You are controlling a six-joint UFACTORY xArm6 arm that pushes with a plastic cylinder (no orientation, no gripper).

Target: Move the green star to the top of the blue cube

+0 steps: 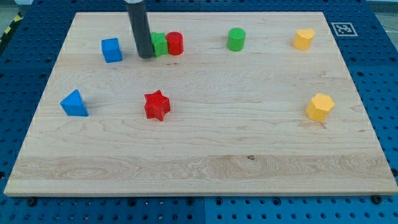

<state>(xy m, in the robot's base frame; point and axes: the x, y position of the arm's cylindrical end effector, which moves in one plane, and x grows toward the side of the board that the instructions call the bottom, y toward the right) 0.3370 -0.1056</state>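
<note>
In the upper left of the frame, my tip [147, 56], a bare rod with no claw to spread or pinch, touches the left side of the green star [160, 45]. The red cylinder [175, 43] presses against the star's right. The blue cube [111, 50] sits just left of my tip, with the red star [157, 105] lower down and the blue triangular block [74, 103] at mid-left.

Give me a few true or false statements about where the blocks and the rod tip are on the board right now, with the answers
1. My tip is at the view's left side of the green star. True.
2. The green star sits against the red cylinder. True.
3. The green star already lies above the blue cube. False: it is to the cube's right in the view, at about the same height.
4. The red star is at the board's top edge. False: it lies near the middle, below the green star.
5. Two yellow blocks lie at the view's right. True.
</note>
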